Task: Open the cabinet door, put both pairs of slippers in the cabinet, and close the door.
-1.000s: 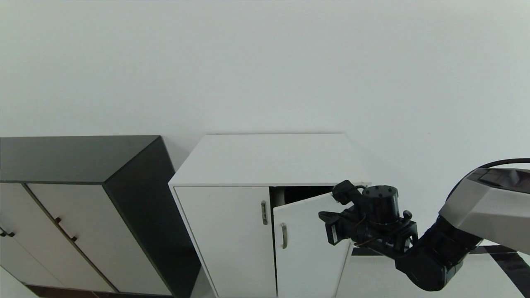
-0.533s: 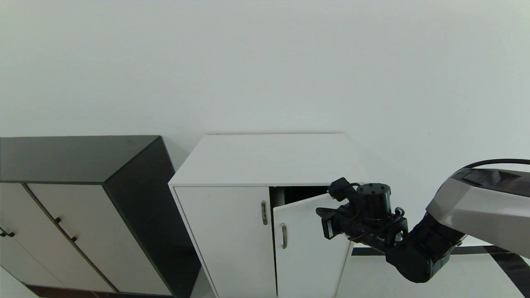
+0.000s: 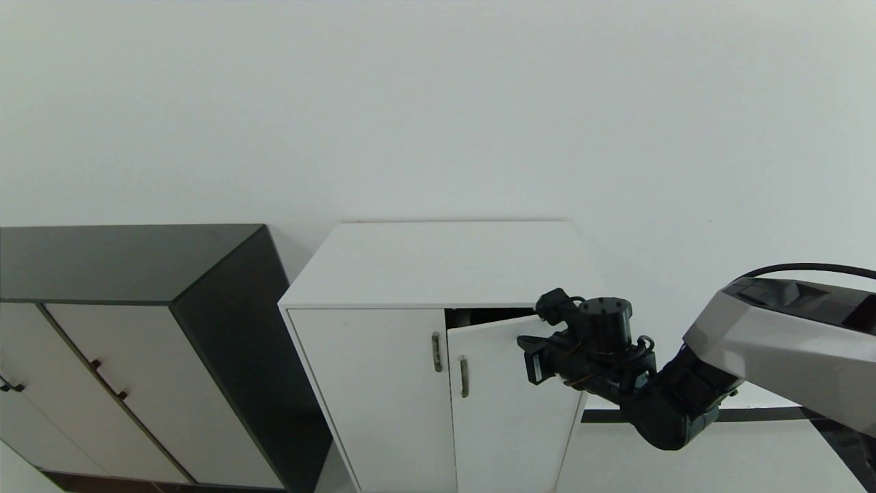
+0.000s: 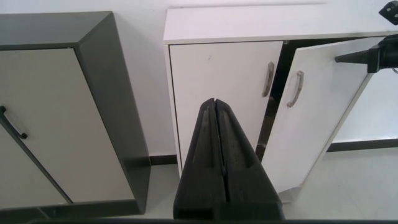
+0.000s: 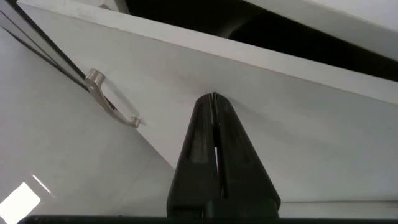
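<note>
Two grippers, both with fingers pressed together: the left gripper hangs well back from the cabinet, while the right gripper sets its tips against the front of the door, apart from the handle. Door slightly ajar.

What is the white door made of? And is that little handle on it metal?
The door looks like white-coated wood board, probably: flat, smooth, matte, with a thin straight edge. The handle seems to be metal with a brushed finish: silvery-grey with a soft shine.
</note>
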Robot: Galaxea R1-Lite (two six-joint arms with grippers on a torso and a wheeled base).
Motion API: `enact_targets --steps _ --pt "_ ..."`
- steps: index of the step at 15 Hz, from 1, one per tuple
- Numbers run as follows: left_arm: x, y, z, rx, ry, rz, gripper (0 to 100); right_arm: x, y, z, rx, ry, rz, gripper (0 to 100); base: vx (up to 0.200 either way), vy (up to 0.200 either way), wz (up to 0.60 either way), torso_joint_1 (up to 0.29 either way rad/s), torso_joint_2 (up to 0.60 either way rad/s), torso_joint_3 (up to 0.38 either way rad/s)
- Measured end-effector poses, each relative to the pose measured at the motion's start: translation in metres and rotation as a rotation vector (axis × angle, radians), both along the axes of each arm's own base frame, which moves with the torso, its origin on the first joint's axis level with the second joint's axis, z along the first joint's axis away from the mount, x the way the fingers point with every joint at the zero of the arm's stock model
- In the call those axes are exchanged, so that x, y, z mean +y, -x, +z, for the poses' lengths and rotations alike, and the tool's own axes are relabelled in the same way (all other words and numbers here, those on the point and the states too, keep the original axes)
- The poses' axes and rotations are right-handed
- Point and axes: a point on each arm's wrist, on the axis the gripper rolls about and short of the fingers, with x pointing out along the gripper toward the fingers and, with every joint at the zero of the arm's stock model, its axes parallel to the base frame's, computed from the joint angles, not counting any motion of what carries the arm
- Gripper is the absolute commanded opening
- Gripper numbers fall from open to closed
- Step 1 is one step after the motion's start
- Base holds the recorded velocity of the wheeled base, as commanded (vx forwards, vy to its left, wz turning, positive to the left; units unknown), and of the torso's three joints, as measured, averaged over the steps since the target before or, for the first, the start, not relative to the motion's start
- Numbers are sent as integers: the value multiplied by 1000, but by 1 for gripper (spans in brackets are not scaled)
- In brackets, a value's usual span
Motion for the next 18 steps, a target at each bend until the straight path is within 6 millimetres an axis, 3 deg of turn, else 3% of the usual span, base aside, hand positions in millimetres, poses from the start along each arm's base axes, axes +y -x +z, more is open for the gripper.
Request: enact_targets --steps 11,18 --pt "0 0 0 0 0 0 0 -4 -23 -4 15 8 -37 0 0 0 0 0 0 0" --pt "0 0 0 0 0 1 0 -5 -26 -5 12 8 -44 0 0 0 0 0 0 0"
